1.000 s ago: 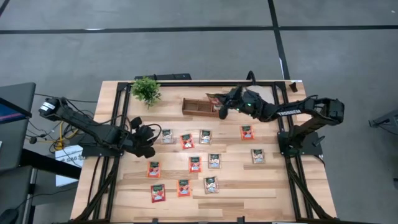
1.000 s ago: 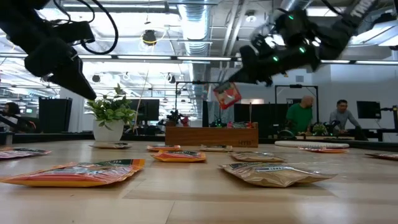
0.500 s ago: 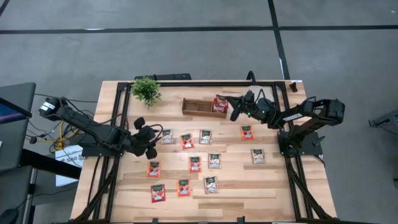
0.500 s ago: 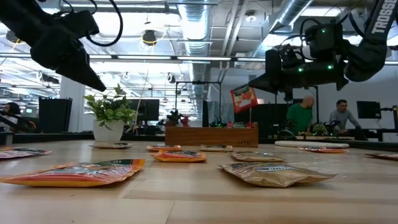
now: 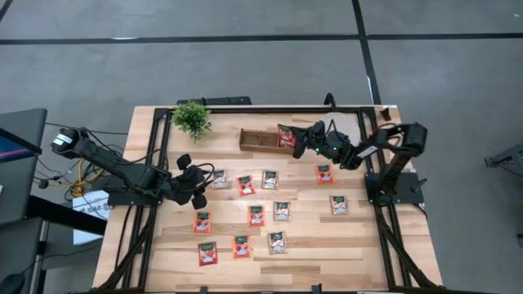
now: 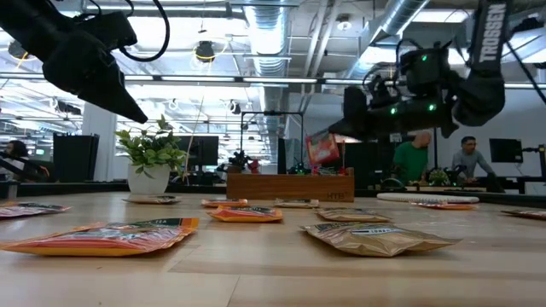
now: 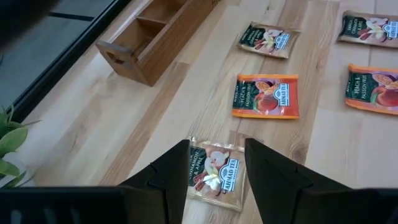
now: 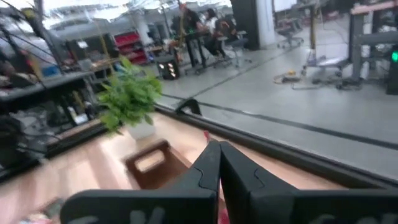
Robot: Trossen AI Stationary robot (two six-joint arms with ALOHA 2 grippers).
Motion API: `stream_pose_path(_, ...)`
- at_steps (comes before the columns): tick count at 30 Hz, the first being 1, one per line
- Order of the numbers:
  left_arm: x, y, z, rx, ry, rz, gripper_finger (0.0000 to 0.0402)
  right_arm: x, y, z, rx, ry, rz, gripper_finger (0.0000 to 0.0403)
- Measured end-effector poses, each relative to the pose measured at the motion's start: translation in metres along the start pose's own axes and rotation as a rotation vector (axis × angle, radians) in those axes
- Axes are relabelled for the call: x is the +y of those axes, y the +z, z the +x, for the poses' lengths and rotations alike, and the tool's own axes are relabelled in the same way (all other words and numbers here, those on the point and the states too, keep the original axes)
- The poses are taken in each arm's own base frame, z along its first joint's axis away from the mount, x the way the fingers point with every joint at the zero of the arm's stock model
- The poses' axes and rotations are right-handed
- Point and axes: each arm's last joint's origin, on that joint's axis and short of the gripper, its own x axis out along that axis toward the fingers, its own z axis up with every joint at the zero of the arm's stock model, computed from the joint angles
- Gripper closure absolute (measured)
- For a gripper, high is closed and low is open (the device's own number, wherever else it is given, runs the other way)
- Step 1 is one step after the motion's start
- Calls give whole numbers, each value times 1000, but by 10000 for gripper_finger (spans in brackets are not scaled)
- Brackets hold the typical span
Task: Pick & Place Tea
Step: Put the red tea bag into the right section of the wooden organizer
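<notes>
The tabletop (image 5: 343,245) carries a wooden tray (image 5: 263,140) at its far edge and about a dozen tea sachets (image 5: 257,215) lying flat and apart in loose rows. The right gripper (image 5: 301,144) is over the tray's right end, jaws clenched on one red-orange sachet (image 6: 321,149), which hangs tilted just below the jaws, above the tray wall. The left gripper (image 7: 216,163) hovers with jaws released astride a pale sachet (image 7: 215,175) that lies directly under and between them. Judged by their flat, thin form, the sachets are light, limp and probably slick; grip an edge or corner, since a flat face offers little purchase.
</notes>
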Motion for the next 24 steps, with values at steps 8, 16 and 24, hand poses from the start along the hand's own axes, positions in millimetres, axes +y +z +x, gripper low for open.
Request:
stream_pose_path(8,0,0,0,0,0,9,255,-10,-11,3,6,-47,2,403)
stream_pose_path(16,0,0,0,0,-1,18,255,-12,-14,3,32,-60,-12,403)
stream_pose_path(24,0,0,0,0,0,18,255,-12,-14,3,37,-60,-14,403)
